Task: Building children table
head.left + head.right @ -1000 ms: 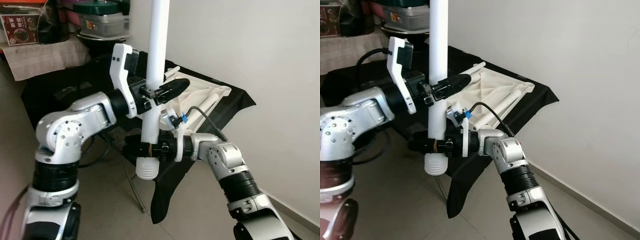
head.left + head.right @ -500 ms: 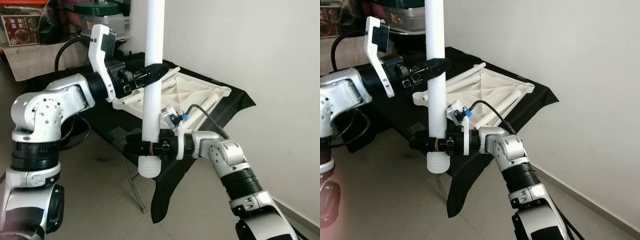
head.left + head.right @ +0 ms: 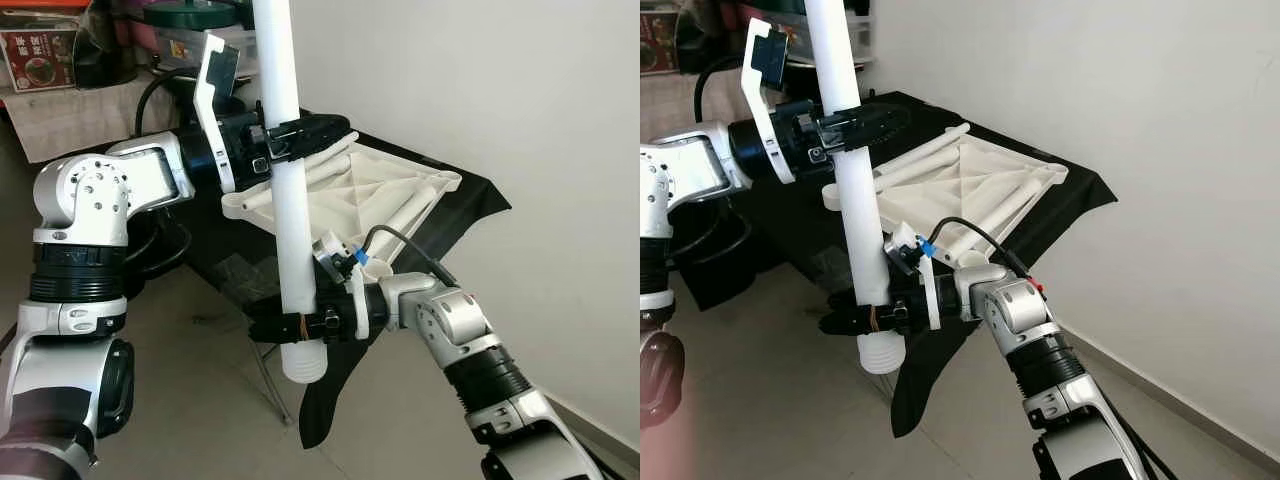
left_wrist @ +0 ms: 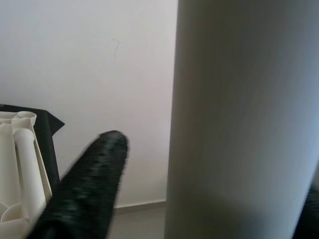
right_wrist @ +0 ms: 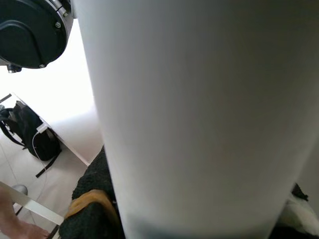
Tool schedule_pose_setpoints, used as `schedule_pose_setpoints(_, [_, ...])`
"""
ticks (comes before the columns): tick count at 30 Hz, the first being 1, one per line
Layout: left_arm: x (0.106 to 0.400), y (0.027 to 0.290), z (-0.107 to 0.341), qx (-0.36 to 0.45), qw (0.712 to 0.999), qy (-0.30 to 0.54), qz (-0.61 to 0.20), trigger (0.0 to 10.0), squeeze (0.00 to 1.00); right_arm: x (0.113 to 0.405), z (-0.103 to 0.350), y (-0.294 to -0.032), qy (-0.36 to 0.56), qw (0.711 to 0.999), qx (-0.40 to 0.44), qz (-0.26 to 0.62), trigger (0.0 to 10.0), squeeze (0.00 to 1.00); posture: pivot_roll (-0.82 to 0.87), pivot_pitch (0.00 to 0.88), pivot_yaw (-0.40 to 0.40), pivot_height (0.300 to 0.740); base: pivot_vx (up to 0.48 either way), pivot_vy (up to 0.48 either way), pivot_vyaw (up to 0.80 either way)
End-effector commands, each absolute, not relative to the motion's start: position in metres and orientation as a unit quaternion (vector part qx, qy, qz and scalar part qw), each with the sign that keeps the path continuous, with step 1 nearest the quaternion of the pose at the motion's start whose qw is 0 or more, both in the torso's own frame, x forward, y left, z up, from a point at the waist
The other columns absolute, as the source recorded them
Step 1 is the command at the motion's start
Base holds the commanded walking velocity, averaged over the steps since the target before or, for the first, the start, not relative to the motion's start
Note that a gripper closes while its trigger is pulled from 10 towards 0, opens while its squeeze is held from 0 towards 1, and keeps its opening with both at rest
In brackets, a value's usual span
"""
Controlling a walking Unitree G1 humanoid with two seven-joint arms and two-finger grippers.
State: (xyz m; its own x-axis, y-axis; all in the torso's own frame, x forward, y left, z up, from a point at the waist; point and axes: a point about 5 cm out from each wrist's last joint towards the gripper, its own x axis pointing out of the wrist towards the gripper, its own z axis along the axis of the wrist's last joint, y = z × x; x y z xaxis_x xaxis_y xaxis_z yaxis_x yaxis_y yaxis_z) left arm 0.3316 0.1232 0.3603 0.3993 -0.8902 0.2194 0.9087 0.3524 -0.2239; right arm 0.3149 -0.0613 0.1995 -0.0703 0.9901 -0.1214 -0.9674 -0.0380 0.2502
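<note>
A long white table leg stands nearly upright before me, its top tilted to my left and its threaded end pointing down. My right gripper is shut on the leg just above the thread. Higher up, my left gripper straddles the leg; in the left wrist view one black finger stands apart from the leg, so it is open. Behind lies the white tabletop, upside down on a table draped in black cloth, with other white legs lying on it.
A white wall rises close on the right. Boxes and containers crowd a cloth-covered surface at the back left. Black cables hang beside the draped table. Pale floor tiles lie below.
The leg has tipped so its top leans left, and its threaded end sits lower. My left gripper has shifted slightly up along the upper leg; my right gripper keeps its hold.
</note>
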Motion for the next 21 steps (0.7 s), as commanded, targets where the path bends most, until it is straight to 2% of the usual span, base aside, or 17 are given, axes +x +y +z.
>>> schedule_pose_setpoints(1, [0.331, 0.123, 0.367, -0.155, 0.818, -0.039, -0.552, 0.0, 0.00, 0.314, 0.200, -0.059, 0.131, 0.677, 0.027, 0.723, 0.0, 0.00, 0.07, 0.008, -0.079, 0.740, 0.000, 0.000, 0.00])
schedule_pose_setpoints(13, [0.332, 0.127, 0.364, -0.156, 0.817, -0.041, -0.554, 0.0, 0.00, 0.317, 0.204, -0.056, 0.113, 0.687, 0.025, 0.718, 0.0, 0.00, 0.07, 0.002, -0.078, 0.740, 0.000, 0.000, 0.00])
schedule_pose_setpoints(15, [0.333, 0.124, 0.359, -0.132, 0.827, -0.029, -0.546, 0.0, 0.00, 0.319, 0.209, -0.051, 0.101, 0.689, 0.025, 0.717, 0.0, 0.00, 0.07, 0.002, -0.078, 0.740, 0.000, 0.000, 0.00])
schedule_pose_setpoints(16, [0.334, 0.122, 0.356, -0.124, 0.829, -0.023, -0.545, 7.7, 0.00, 0.320, 0.211, -0.050, 0.097, 0.692, 0.024, 0.714, 9.0, 0.00, 0.07, 0.000, -0.078, 0.740, 0.000, 0.000, 0.00])
schedule_pose_setpoints(17, [0.334, 0.122, 0.356, -0.124, 0.829, -0.023, -0.545, 7.7, 0.00, 0.320, 0.211, -0.050, 0.097, 0.692, 0.024, 0.714, 9.0, 0.00, 0.07, 0.000, -0.078, 0.740, 0.000, 0.000, 0.00])
schedule_pose_setpoints(18, [0.335, 0.122, 0.354, -0.120, 0.831, -0.020, -0.543, 10.0, 0.00, 0.322, 0.212, -0.049, 0.097, 0.694, 0.024, 0.713, 10.0, 0.00, 0.07, 0.000, -0.078, 0.740, 0.000, 0.000, 0.00])
schedule_pose_setpoints(19, [0.336, 0.121, 0.352, -0.116, 0.832, -0.018, -0.542, 10.0, 0.00, 0.324, 0.214, -0.047, 0.096, 0.699, 0.022, 0.708, 10.0, 0.89, 0.06, 0.000, -0.076, 0.740, 0.000, 0.000, 0.00])
schedule_pose_setpoints(20, [0.336, 0.121, 0.352, -0.116, 0.832, -0.018, -0.542, 10.0, 0.00, 0.324, 0.214, -0.047, 0.096, 0.699, 0.022, 0.708, 10.0, 0.89, 0.06, 0.000, -0.076, 0.740, 0.000, 0.000, 0.00])
schedule_pose_setpoints(21, [0.337, 0.121, 0.351, -0.115, 0.833, -0.017, -0.541, 10.0, 0.00, 0.325, 0.215, -0.046, 0.096, 0.702, 0.021, 0.705, 10.0, 1.00, 0.06, 0.000, -0.076, 0.740, 0.000, 0.000, 0.00])
